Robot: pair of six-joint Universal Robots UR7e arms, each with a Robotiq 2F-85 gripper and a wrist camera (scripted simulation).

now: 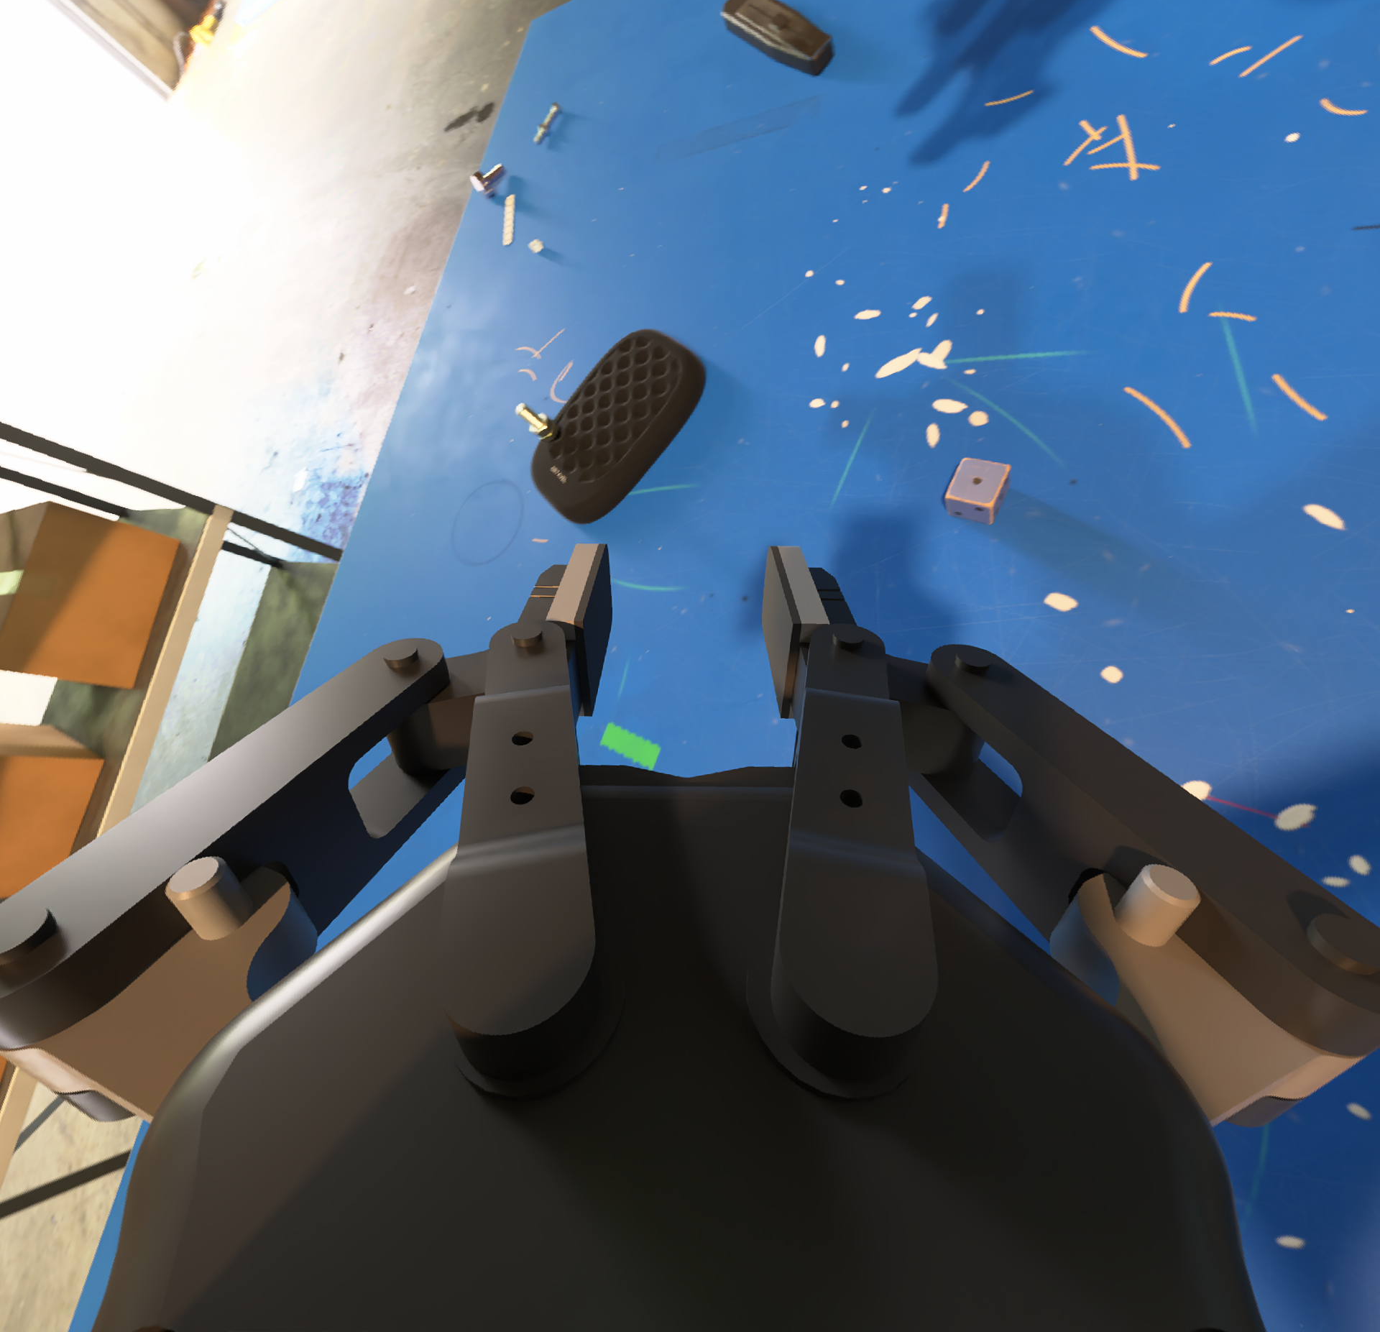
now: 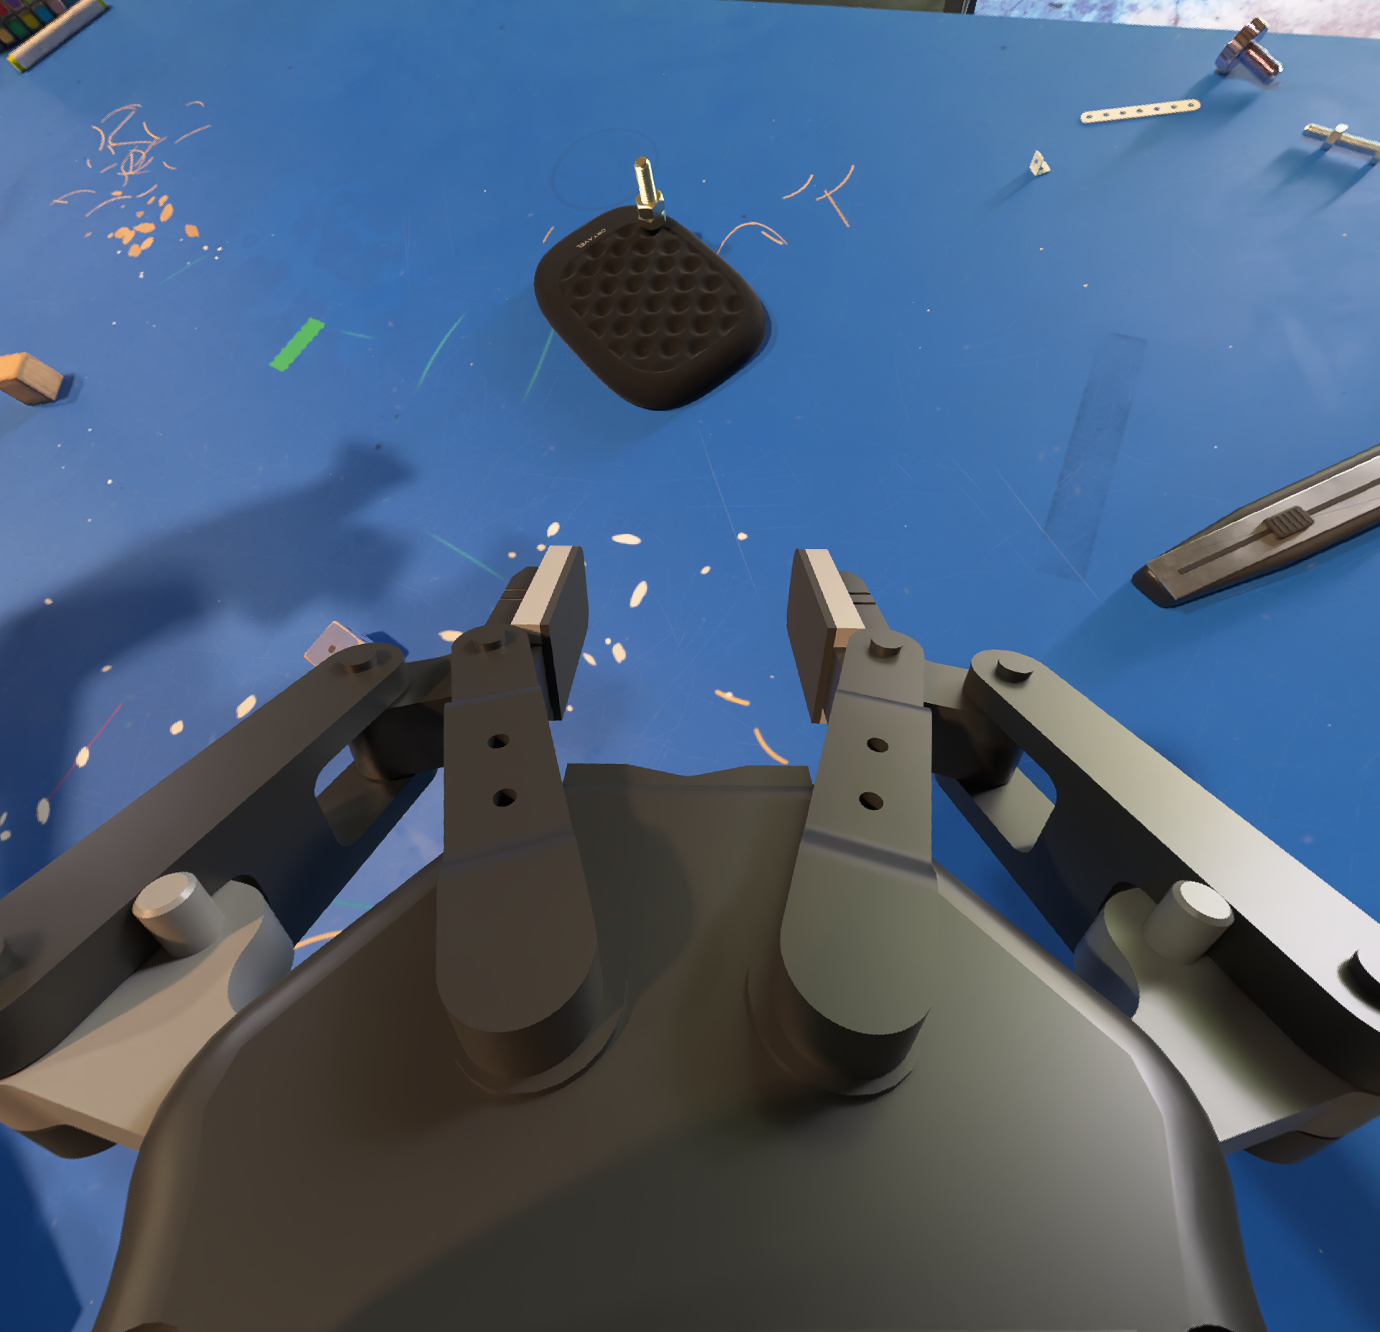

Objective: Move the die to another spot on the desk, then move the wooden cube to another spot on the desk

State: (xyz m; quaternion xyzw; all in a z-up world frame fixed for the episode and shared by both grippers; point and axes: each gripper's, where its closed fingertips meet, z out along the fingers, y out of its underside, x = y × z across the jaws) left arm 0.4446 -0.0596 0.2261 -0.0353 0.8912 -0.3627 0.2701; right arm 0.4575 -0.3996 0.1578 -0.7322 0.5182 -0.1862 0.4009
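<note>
So on my left wrist view the left end effector (image 1: 687, 628) hangs released over the blue worktop (image 1: 859, 198), black pad (image 1: 618, 424) ahead-left, die (image 1: 977, 489) off to its right. Right end effector (image 2: 687, 631) is released too, wooden cube (image 2: 30, 377) far left, die (image 2: 334, 643) just beside its left finger

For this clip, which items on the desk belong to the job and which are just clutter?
Belongs to the job:
- die, untouched on the blue desk
- wooden cube, near the right wrist view's left edge
- left gripper and right gripper, both open and empty

Just lying about:
- black dimpled pad
- brass bolt
- utility knife
- perforated metal strip
- green tape
</note>
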